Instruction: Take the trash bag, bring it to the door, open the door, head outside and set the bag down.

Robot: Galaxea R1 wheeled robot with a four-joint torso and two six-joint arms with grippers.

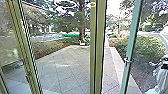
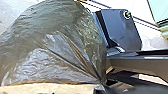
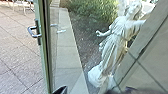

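Note:
The dark, shiny trash bag (image 2: 55,50) bulges large in the left wrist view, its film drawn together into folds at my left gripper (image 2: 103,83), which is shut on it. In the head view, the glass door (image 1: 130,45) stands ajar, its green edge apart from the middle post, with a small metal handle (image 1: 127,60). The right wrist view shows the door (image 3: 44,55) with its pull handle (image 3: 32,32). A dark part of my right gripper (image 3: 61,90) shows below the handle, apart from it.
A post (image 1: 97,50) stands in the middle, with a framed glass panel to its left. Outside lie paving (image 1: 67,67), a pale kerb (image 1: 117,60), bushes (image 1: 145,47) and a tree (image 1: 81,22). A white statue (image 3: 110,50) stands beyond the glass on the right.

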